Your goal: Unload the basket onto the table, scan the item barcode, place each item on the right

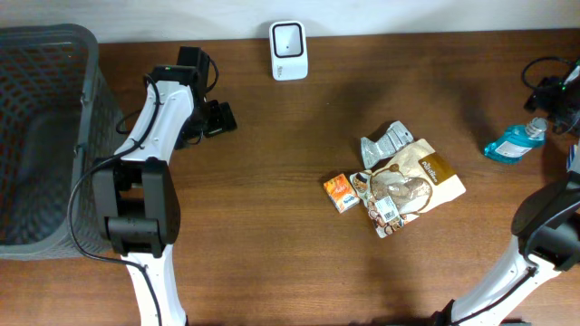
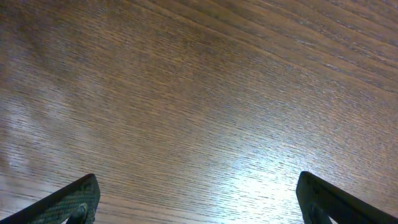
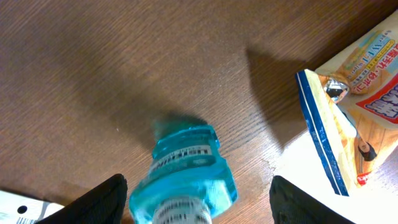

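two arms on show. right gripper (image 3: 196, 202) straddles the blue bottle (image 3: 185, 162) standing near the right end of the table (image 1: 272, 226), jaws apart, one finger almost on it, a clear gap on the other side. left gripper (image 2: 199, 199) spread wide over bare wood. white scanner (image 1: 288, 50) at the far edge, well apart from the bottle.

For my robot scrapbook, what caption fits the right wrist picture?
A blue bottle sits on the wooden table between the right arm's open fingers, a printed packet beside it.
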Robot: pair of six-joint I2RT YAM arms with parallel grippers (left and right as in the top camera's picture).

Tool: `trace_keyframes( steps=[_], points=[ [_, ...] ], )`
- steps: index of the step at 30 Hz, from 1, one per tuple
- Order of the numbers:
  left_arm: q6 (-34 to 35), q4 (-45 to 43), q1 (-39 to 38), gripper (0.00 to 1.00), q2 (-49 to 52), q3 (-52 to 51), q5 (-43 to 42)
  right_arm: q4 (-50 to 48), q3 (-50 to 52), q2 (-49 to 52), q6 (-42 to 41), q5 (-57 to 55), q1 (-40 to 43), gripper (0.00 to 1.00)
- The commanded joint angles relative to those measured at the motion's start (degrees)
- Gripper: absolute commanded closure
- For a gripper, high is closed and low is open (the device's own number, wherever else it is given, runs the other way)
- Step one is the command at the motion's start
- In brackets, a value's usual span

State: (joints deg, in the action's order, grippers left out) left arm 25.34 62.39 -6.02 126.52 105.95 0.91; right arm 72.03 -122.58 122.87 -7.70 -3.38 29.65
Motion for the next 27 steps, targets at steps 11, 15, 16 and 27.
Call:
trace_keyframes(
  steps=[11,15,16,27],
  points=[
    [-0.13,0.04,-0.09,0.01,-1.7,-0.35,0.42,6.64,0.17,-0.28,0.02,3.34,-0.37,0.37],
    [-0.13,0.04,-0.11,0.01,-1.7,-0.35,0.42,7.39,0.17,-0.28,0.0,3.37,-0.37,0.39],
    [-0.13,0.04,-0.09,0.01,-1.7,-0.35,0.42,7.48,0.17,-0.28,0.0,3.37,-0.37,0.42],
    [-0.13,0.04,-0.09,0.01,-1.7,-0.35,0.42,5.73,0.17,0.04,-0.02,3.34,-0.37,0.55]
  ],
)
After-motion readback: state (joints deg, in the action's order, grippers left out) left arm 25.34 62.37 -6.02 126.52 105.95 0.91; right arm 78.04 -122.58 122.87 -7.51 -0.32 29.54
